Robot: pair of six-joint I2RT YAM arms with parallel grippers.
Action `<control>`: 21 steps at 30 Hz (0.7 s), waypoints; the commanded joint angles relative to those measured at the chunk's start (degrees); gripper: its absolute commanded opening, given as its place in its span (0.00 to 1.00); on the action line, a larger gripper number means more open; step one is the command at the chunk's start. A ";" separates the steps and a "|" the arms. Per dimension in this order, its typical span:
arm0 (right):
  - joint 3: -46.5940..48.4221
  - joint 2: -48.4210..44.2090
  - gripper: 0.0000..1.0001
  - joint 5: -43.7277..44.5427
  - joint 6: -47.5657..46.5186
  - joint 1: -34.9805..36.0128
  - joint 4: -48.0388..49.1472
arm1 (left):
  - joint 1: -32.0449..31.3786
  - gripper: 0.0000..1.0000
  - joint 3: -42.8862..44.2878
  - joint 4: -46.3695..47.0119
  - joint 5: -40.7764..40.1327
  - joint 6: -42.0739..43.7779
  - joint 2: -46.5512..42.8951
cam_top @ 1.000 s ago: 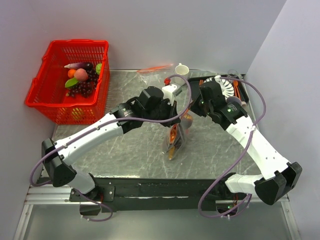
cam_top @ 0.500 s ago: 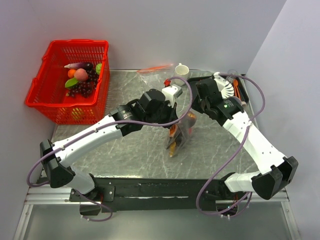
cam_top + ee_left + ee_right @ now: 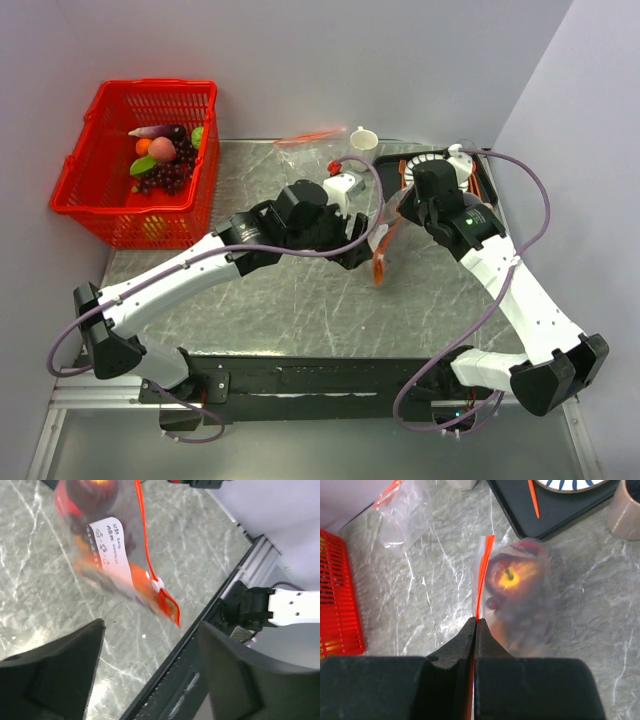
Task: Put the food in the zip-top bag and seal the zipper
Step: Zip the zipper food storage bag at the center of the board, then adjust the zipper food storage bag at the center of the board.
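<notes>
- Right gripper (image 3: 475, 623): jaws pressed tight together on the zipper (image 3: 481, 575), pinching the orange-red strip edge-on. The bag hung from this grip.
- Left gripper (image 3: 150, 632): fingers spread wide, nothing between them. It sat just beside the bag without touching it.
- Bag (image 3: 384, 240): clear plastic with a white label (image 3: 112, 542), placed between the two grippers over the middle-right of the table (image 3: 260, 300). Whether its lower corner touched the table could not be told.
- Zipper: ran straight along one edge of the bag, with a small white slider (image 3: 158, 585) near the lower corner. Whether it was fully sealed could not be told.
- Food, all inside the bag: red fruit (image 3: 512, 575) at the upper end; dark purple grapes (image 3: 494, 603) beside it, blurred; orange-brown piece (image 3: 142, 592) toward the lower end.
- Red basket (image 3: 135, 160): at the far left of the table, holding other toy foods.
- Second clear bag (image 3: 402, 510): lay at the far edge, with a cup (image 3: 364, 138) near it.
- Black tray (image 3: 545, 515): at the far right, carrying a plate (image 3: 570, 483).
</notes>
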 commanded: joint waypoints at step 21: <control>1.95 -2.02 0.00 1.27 4.96 -0.20 1.44 | -7.92 0.77 -15.53 18.55 -5.81 -1.01 -1.94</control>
